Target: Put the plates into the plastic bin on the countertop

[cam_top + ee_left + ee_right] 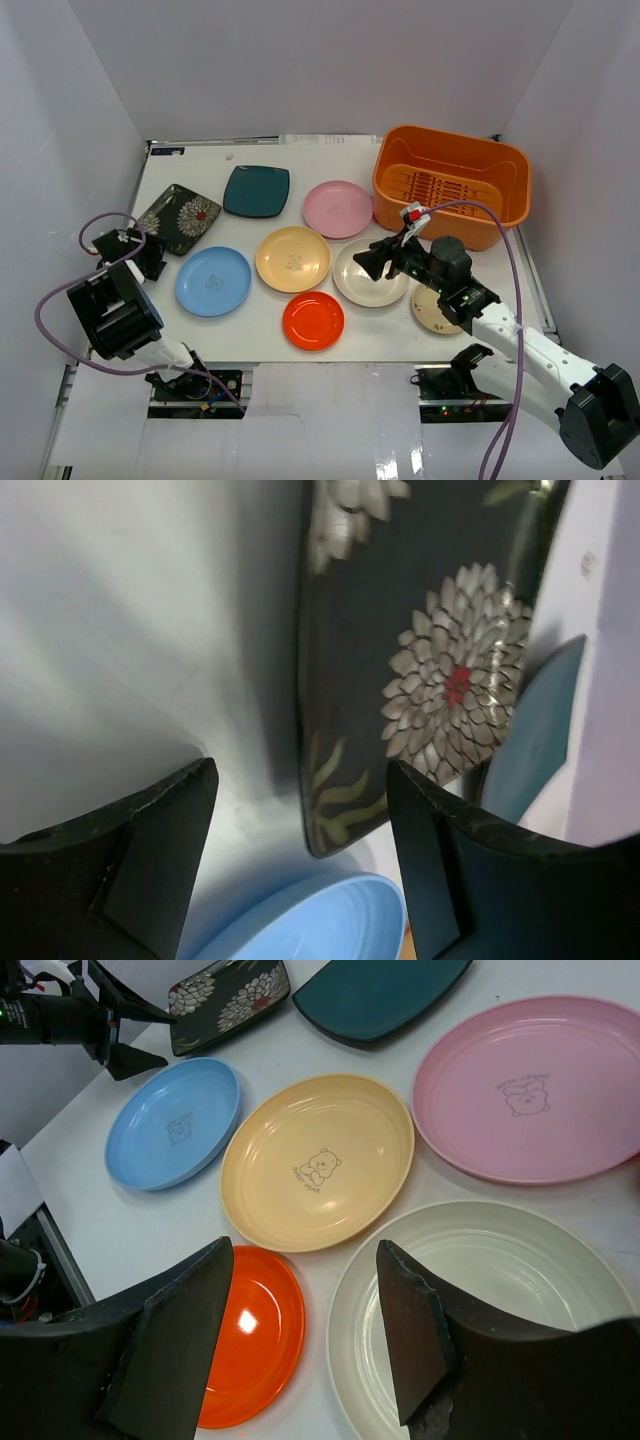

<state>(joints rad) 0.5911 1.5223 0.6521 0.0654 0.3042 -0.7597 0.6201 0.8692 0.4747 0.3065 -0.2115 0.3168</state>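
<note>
Probably light, stiff and slick, the cream plate (500, 1260) wants a pinch on its left rim; right gripper (305, 1270) and left gripper (300, 780) both hang spread, empty.

3 views: 1 overhead, 2 wrist.
Overhead faces 12 o'clock; left wrist close, right wrist facing 10 o'clock; all share the light blue plate (213, 281).

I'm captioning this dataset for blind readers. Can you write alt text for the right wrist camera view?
The right gripper, fingers open, frames the rim of a cream plate on a white countertop. Around it lie a yellow plate, pink plate, red-orange plate and light blue plate, with a square teal plate and black floral plate farthest.
</note>
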